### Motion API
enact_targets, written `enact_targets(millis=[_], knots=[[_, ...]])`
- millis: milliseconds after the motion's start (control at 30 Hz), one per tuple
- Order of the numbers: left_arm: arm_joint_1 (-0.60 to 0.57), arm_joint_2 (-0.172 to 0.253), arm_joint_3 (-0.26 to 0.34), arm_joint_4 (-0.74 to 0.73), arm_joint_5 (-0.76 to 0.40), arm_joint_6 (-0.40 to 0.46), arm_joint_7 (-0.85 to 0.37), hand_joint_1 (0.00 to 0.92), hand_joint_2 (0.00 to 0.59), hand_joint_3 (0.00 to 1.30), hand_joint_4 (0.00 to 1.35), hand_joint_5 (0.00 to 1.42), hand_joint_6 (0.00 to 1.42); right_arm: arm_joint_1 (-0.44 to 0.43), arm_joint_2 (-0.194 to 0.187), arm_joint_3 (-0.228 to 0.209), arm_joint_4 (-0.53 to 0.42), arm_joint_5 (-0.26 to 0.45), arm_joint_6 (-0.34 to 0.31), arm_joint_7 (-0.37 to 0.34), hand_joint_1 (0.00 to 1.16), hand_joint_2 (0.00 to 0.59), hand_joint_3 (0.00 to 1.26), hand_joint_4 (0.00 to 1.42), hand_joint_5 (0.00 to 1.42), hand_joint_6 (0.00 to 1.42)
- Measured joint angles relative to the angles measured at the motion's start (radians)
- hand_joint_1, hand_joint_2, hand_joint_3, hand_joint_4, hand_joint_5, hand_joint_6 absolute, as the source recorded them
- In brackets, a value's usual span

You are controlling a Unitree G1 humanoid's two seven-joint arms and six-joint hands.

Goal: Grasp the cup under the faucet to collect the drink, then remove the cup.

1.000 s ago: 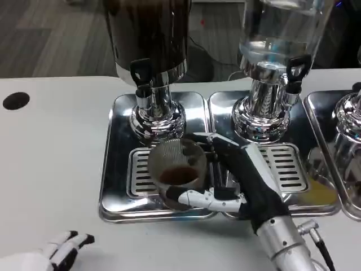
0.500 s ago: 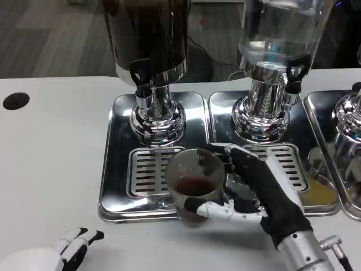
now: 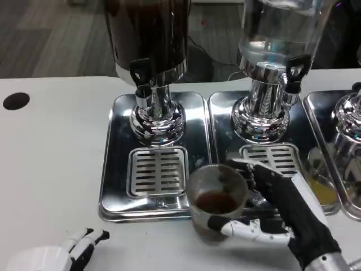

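Currently my right hand [image 3: 282, 212] grips the clear plastic cup of dark drink [image 3: 217, 197], upright, over the front edge of the shiny steel drip trays [image 3: 115, 186]. Left hand [image 3: 62, 257] hovers empty over the white table [image 3: 51, 164], fingers apart.

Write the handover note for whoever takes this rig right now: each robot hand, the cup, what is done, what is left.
Right robot hand: holds the cup, dark drink inside.
Left robot hand: hovers low over the white table, holding nothing.
Cup: off the slotted grate under the dark dispenser's faucet, now at the drip tray's front right corner.
Done: grasp, fill.
Left: carry the cup clear of the trays and set it down.
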Motion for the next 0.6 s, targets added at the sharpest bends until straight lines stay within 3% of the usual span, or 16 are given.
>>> enact_targets(millis=[600], knots=[[-0.018,0.007,-0.061,0.000,0.042,0.048,-0.018,0.045,0.094,0.22,0.13,0.23,0.54,0.113,-0.055,-0.066,-0.020,0.074,-0.128,0.071,0.80,0.068,0.48,0.49,0.45,0.29]])
